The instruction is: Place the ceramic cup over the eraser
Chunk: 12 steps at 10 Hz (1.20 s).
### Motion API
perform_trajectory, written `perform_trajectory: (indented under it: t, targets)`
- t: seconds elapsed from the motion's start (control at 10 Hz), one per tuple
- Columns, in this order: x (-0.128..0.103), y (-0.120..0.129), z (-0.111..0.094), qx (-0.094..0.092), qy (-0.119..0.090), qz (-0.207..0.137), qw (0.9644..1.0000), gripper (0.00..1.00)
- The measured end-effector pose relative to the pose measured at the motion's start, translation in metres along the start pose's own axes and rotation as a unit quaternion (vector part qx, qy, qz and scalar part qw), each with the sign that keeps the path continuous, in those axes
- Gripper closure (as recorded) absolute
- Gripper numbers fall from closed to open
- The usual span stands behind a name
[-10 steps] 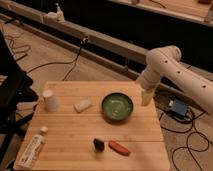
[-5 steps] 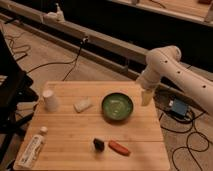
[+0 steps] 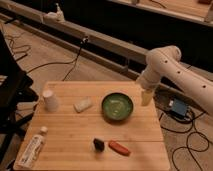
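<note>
A white squeeze tube with a cap (image 3: pixel 32 150) lies far to the lower left of the round green bowl (image 3: pixel 117 106), at the corner of the wooden slatted table (image 3: pixel 70 131). The small plain white ceramic cup (image 3: pixel 50 100) stands upright well to the left of the bowl, near the table's left edge. A pale white rectangular block (image 3: pixel 82 105) lies just left of the bowl. The small black chunky eraser (image 3: pixel 99 144) sits below the bowl, slightly to its left, with an orange-red oblong piece (image 3: pixel 119 147) just beside it. The gripper (image 3: pixel 146 96) hangs right of the bowl over the table's right edge, under the white arm (image 3: pixel 167 62), jaws spread wide and holding nothing.
</note>
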<state>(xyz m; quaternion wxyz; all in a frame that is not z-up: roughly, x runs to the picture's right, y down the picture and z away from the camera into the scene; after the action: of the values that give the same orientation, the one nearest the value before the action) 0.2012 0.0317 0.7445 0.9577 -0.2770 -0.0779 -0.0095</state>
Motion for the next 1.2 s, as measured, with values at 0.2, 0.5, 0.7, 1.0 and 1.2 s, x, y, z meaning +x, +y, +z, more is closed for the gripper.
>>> perform_trajectory:
  t: [0.2, 0.5, 0.7, 1.0, 1.2]
  targets:
    - [0.000, 0.000, 0.000, 0.000, 0.001, -0.002, 1.0000, 0.21]
    - [-0.010, -0.006, 0.000, -0.001, 0.009, -0.020, 0.9998, 0.21]
    - [-0.030, -0.013, 0.005, -0.008, -0.014, -0.028, 0.9995, 0.21]
    - [-0.081, -0.025, 0.019, -0.023, -0.066, -0.062, 0.9956, 0.21]
    - [-0.107, -0.030, 0.028, -0.029, -0.082, -0.085, 0.9925, 0.21]
